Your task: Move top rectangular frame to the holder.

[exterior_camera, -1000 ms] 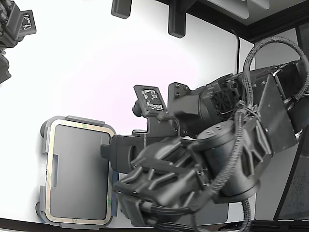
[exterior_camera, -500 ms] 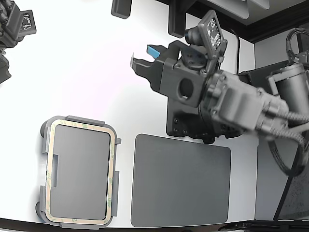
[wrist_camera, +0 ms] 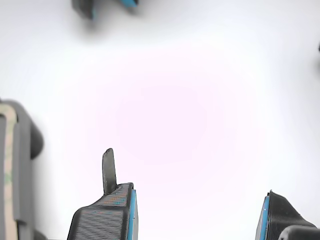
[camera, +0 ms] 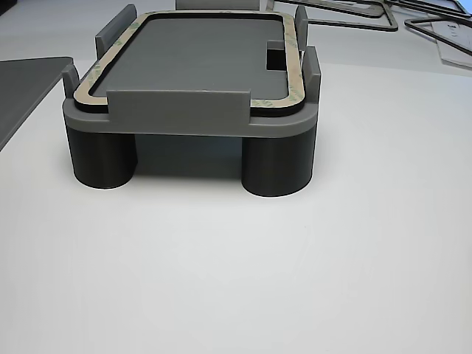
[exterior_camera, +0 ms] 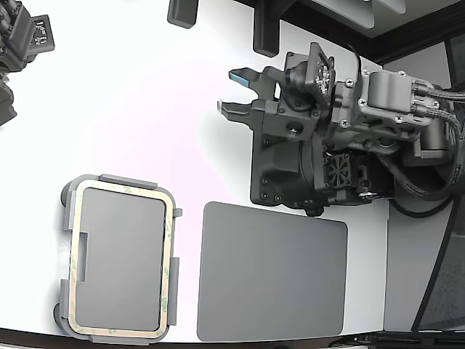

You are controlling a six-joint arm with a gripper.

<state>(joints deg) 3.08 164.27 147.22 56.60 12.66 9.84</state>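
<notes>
In the exterior view, a dark device sits in the upper left corner, cut off by the frame edge, and what it is cannot be made out. Below it, at the lower left, the holder stands on the white tabletop, its lower corner close to the tabletop's front edge. The frame lies seated in the holder, inside the raised tabs, with the dark middle of the holder showing through its opening. The other view shows the same pair from low down: the frame rests flat on the holder, which stands on round legs; the far end is partly cut off at the top of the picture.

Just beside the holder, toward the lower middle, lies a dark mat, apart from it by a narrow strip of tabletop. A wide stretch of bare white tabletop lies in the upper left and middle of the frame.

At the upper right, the tool hangs over the tabletop, its fingers apart and holding nothing, pointing toward the exterior view's left. The arm behind it comes in from the right edge and leaves the mat's far edge in view. In the wrist view the tool's fingers are cut off at the bottom, and a corner of the holder shows at the picture's edge.
</notes>
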